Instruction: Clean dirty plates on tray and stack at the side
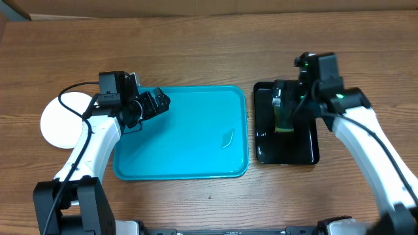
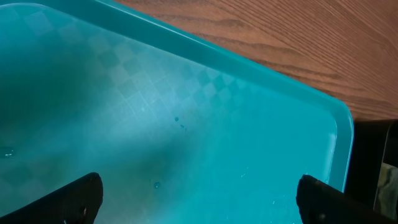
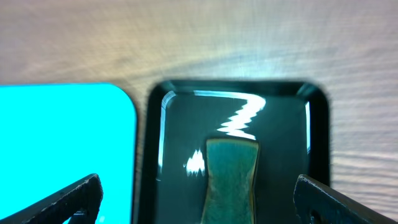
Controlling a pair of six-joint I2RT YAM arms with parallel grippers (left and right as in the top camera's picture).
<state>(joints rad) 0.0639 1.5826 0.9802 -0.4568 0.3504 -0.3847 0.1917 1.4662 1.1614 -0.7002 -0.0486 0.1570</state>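
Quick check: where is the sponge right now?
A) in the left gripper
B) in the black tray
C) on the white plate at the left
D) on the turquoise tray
B: the sponge lies in the black tray, and the left gripper is open with nothing between its fingers.

— How many trays?
— Two: one turquoise tray, one black tray.
— Plates, sponges, arms?
— One white plate showing, any beneath hidden; one sponge; two arms, left arm and right arm.
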